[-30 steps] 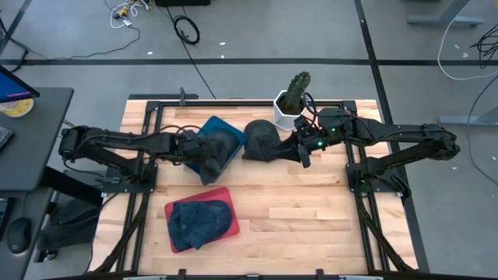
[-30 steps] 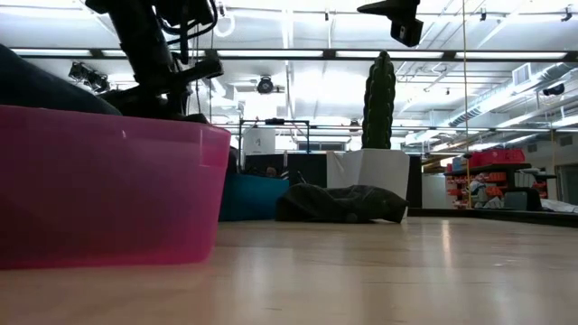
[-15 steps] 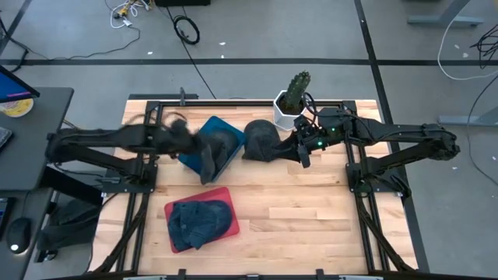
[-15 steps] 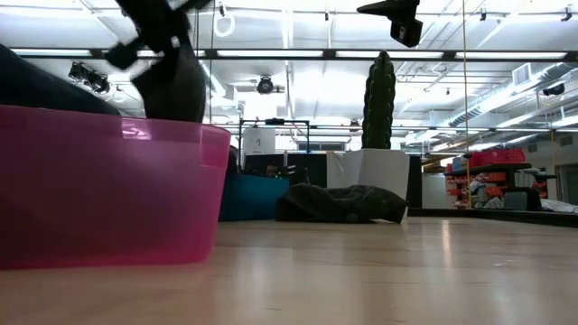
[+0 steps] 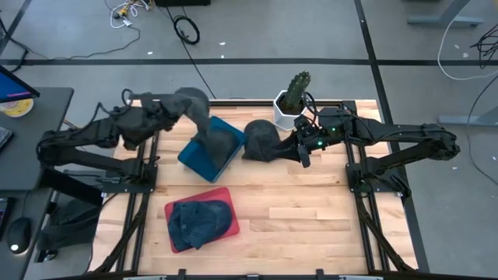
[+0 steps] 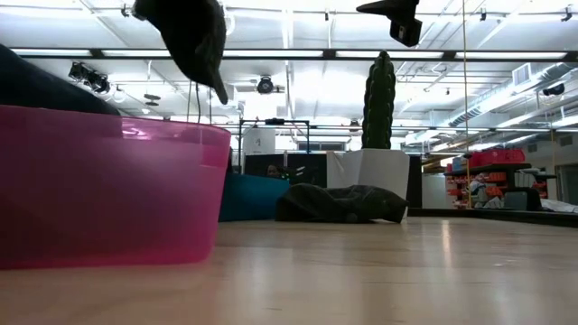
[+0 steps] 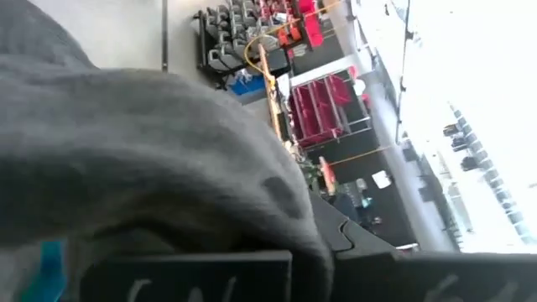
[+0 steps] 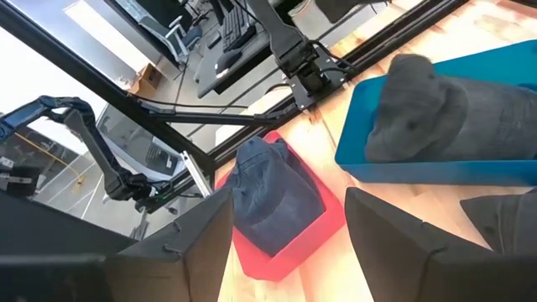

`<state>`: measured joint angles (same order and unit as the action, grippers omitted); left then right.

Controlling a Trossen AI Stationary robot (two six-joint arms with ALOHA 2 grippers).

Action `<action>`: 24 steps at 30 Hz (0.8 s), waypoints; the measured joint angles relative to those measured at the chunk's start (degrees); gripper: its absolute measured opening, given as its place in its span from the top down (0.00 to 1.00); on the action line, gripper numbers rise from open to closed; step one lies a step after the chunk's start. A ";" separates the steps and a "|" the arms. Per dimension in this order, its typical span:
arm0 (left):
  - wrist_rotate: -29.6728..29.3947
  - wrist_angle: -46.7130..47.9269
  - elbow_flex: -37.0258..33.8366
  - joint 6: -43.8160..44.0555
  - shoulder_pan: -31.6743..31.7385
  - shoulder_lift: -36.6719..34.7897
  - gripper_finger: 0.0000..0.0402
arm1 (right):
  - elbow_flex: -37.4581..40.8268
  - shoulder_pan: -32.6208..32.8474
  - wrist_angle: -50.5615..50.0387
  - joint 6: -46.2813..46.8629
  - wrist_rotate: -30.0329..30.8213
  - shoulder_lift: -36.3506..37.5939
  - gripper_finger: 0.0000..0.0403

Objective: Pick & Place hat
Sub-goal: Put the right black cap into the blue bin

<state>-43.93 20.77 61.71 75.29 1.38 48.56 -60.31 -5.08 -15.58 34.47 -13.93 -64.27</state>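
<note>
From above, you see your left gripper (image 5: 173, 103) raised over the back left part of the table (image 5: 311, 210), clenched on a grey hat (image 5: 201, 115) that hangs down from it toward the blue bin (image 5: 194, 154). More grey fabric lies in that bin. A dark hat (image 5: 263, 140) lies on the table between the blue bin and the white pot holding a cactus (image 5: 293, 92). Your right gripper (image 5: 303, 149) sits just beside this dark hat, jaws spread and holding nothing. Nearer the front, a red bin (image 5: 233, 225) holds a blue denim hat (image 5: 198, 220).

At table level, the grey hat (image 6: 194, 36) dangles high above the pink-red bin (image 6: 108, 194), and the dark hat (image 6: 341, 203) lies flat before the white pot (image 6: 366, 181).

Your left wrist camera is about half filled by grey hat (image 7: 143, 159) fabric.

Your right wrist camera looks past its parted fingers (image 8: 403, 243) at the blue bin (image 8: 419, 172), with grey cloth inside, and the red bin (image 8: 323, 222) with the denim hat (image 8: 273, 197).
</note>
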 joint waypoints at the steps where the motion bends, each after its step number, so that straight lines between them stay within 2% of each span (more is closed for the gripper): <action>1: -0.01 -0.42 0.00 -0.10 0.29 0.90 0.99 | 0.00 0.00 0.01 0.03 0.01 0.00 0.43; 14: 2.65 -4.30 -0.18 2.26 4.10 18.06 0.99 | 0.00 0.00 -0.12 0.15 1.07 0.00 0.43; 18: 6.06 -4.15 -0.24 3.22 5.00 22.58 0.99 | 0.00 0.00 -0.30 0.14 1.07 0.00 0.43; 24: 8.86 1.77 -0.26 5.28 4.95 26.69 0.99 | 0.00 0.00 -0.31 -0.02 1.07 0.00 0.43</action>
<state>-35.07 22.54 61.45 80.57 6.33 75.25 -60.31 -5.08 -15.89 34.46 -12.86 -64.27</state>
